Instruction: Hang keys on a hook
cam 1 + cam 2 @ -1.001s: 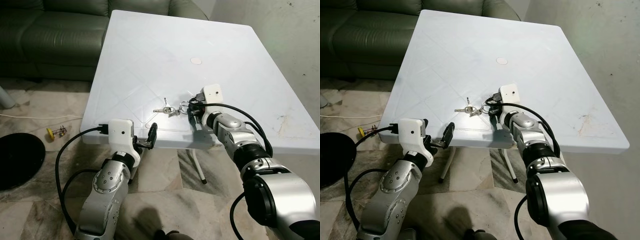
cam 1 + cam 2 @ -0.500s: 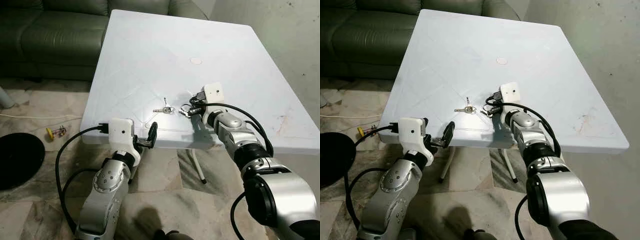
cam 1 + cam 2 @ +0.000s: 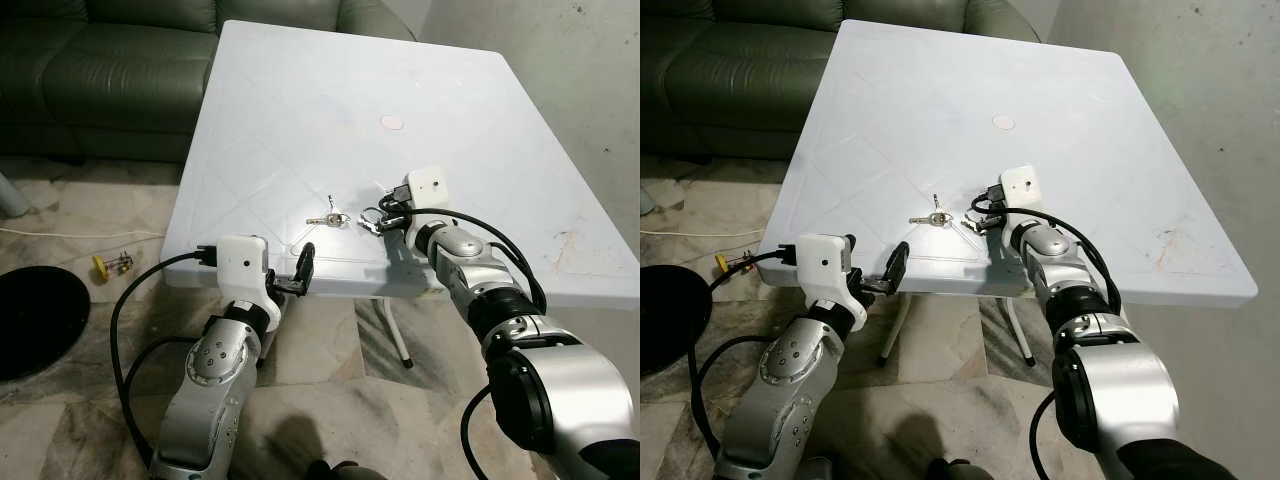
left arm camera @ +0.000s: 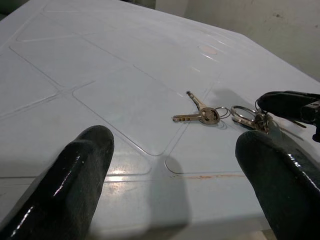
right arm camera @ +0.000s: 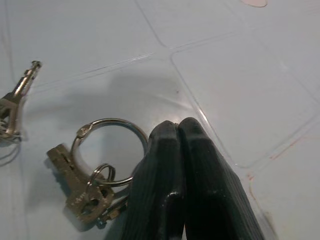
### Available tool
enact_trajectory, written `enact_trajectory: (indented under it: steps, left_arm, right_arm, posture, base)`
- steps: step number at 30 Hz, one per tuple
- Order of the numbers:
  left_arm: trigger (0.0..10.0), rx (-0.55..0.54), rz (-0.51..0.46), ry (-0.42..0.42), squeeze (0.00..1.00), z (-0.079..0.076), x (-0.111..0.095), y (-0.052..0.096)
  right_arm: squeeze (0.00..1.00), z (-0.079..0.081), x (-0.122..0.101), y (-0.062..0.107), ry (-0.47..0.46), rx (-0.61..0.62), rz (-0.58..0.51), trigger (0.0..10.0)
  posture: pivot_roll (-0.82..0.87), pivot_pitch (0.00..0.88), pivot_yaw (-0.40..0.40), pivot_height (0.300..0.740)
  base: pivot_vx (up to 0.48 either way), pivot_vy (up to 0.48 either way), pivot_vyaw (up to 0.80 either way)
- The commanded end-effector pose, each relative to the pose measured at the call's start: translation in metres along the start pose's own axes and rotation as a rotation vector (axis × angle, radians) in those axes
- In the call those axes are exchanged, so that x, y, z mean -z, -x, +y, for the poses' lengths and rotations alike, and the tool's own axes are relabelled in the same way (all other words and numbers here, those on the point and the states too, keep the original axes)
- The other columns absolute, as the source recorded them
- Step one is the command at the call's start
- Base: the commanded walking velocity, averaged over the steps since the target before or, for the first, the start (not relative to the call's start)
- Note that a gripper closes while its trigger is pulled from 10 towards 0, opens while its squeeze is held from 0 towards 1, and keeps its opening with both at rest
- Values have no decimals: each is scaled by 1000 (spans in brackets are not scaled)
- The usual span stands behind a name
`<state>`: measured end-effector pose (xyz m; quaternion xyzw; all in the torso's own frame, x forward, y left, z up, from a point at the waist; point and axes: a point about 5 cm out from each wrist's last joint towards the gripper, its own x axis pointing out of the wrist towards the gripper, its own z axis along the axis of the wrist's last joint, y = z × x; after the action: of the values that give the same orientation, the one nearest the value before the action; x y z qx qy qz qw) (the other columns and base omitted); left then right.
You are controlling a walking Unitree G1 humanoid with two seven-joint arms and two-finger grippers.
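White worktop [image 3: 300, 90] carries everything. Left claw [image 3: 303, 272] hovers at near edge, fingers spread wide, empty. Right claw [image 5: 177, 165] low on worktop, fingers pressed together, just beside big ring of key bunch [image 5: 95, 185]. Smaller key pair [image 3: 329, 218] lies apart, flat. Keys likely light, rigid, slippery, prone to swing; ring best hold.

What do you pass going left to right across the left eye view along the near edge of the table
left gripper → small pair of keys → key ring bunch → right gripper, just beside that ring, all on the white table.
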<state>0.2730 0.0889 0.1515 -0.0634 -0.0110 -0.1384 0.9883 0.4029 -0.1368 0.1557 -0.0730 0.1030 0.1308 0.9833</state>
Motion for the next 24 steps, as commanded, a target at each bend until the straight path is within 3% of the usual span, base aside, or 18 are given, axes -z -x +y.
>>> enact_trajectory:
  steps: [1,4,5,6,18,24]
  left_arm:
    - [10000,13,-2,12,0,-8,1,-1]
    - [10000,14,-2,13,0,-9,1,-1]
    - [10000,13,-2,14,0,-9,1,-1]
    - [10000,12,-2,14,0,-9,1,0]
    - [10000,-27,-19,15,0,-4,-2,-4]
    - [10000,-118,-55,5,0,13,-11,-11]
  right_arm:
    - [0,-7,1,1,6,27,13,10000]
    - [0,-7,2,1,-3,34,18,10000]
    - [0,-8,1,1,-11,51,14,510]
    - [0,-9,0,1,-17,67,5,0]
    - [0,-14,-30,1,-115,103,-159,0]
    - [0,-13,-49,5,-141,93,-315,0]
  posture:
    - [155,160,-167,740]
    - [157,161,-168,740]
    - [157,163,-169,740]
    - [158,164,-168,740]
    - [153,171,-168,740]
    - [141,172,-166,740]
  base:
    - [0,0,0]
    - [0,0,0]
    - [0,0,0]
    - [0,0,0]
    - [0,0,0]
    - [0,0,0]
